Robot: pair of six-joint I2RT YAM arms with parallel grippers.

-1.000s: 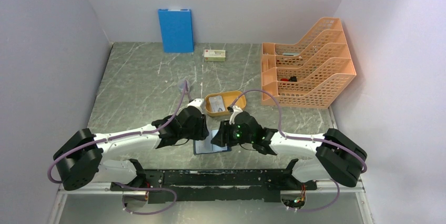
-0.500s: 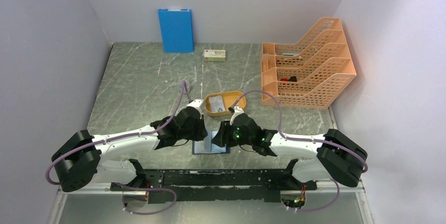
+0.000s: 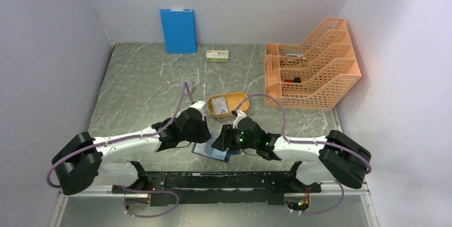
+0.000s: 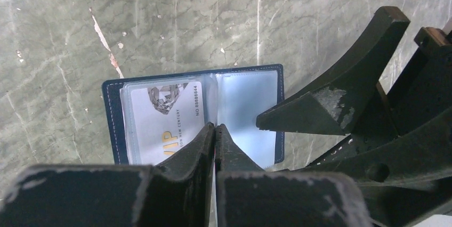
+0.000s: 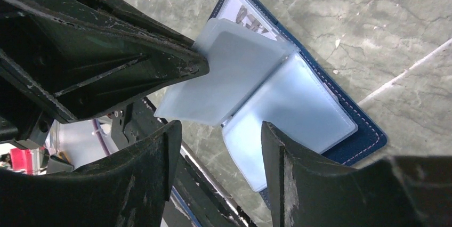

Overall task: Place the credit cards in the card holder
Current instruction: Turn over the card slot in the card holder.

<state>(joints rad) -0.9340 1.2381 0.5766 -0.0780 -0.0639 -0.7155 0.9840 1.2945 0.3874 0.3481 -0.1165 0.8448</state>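
The navy card holder (image 4: 110,123) lies open on the marble table, below both wrists. One pale credit card (image 4: 165,123) with gold print sits in its left sleeve. My left gripper (image 4: 215,127) is shut on the edge of a clear sleeve page (image 5: 229,78) and holds it raised off the holder. My right gripper (image 5: 218,147) stands open just above the right-hand sleeves (image 5: 298,115), holding nothing. More pale credit cards (image 3: 223,108) lie in the orange tray (image 3: 237,97) just behind the grippers.
An orange mesh file rack (image 3: 314,67) fills the back right. A blue board (image 3: 178,30) leans on the back wall, with a white box with a red label (image 3: 218,55) beside it. The arms' mounting rail (image 3: 213,180) is right in front of the holder.
My left gripper has shut on the sleeve page. The right gripper has opened wider. The card holder has turned and slid slightly toward the near edge.
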